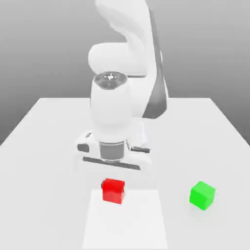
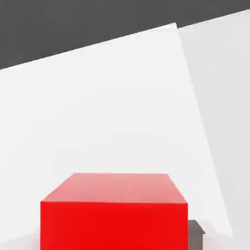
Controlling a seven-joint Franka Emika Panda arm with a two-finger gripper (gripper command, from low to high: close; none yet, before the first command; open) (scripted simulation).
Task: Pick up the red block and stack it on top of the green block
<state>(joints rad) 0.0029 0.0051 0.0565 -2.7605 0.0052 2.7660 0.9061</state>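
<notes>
**Item record: tabletop, two cubes, one arm**

Red block (image 1: 113,190): lower centre of the exterior view, held above white table (image 1: 44,127), directly below the white arm (image 1: 113,117). Gripper (image 1: 113,181): jaws clamped on the red block. Green block (image 1: 202,195): lower right, well apart, unobstructed. Legible markings: none seen.

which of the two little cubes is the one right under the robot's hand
The red block. It sits directly below the arm's hand in the exterior view, while the green block stands apart, off toward the exterior view's right on the white table.
</notes>
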